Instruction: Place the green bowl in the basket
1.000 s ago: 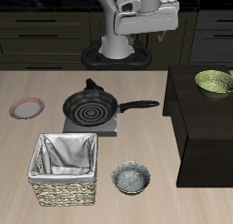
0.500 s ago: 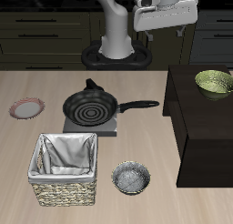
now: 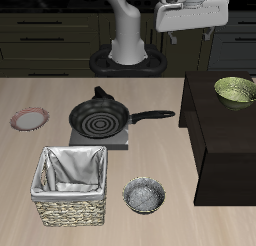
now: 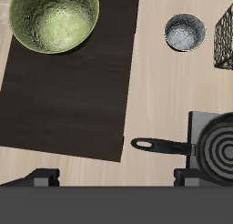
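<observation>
- Dark cabinets back a pale counter (image 3: 100,130); the tool (image 3: 196,30) hangs high, its fingers (image 4: 41,178) spread, holding nothing.
- Below and ahead of it, the green bowl (image 4: 53,18) sits on a dark raised slab (image 4: 73,91).
- Bowl looks rigid, light, likely slick: pinch its rim.
- Basket (image 3: 70,185) stands well apart from the tool.

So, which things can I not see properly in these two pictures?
- Pincer: exterior view's upper edge cuts its body; it is visibly open.
- Green bowl: exterior view's side edge cuts it.
- Basket: wrist view's edge shows only one corner.
- Frying pan: wrist view's edge cuts it.
</observation>
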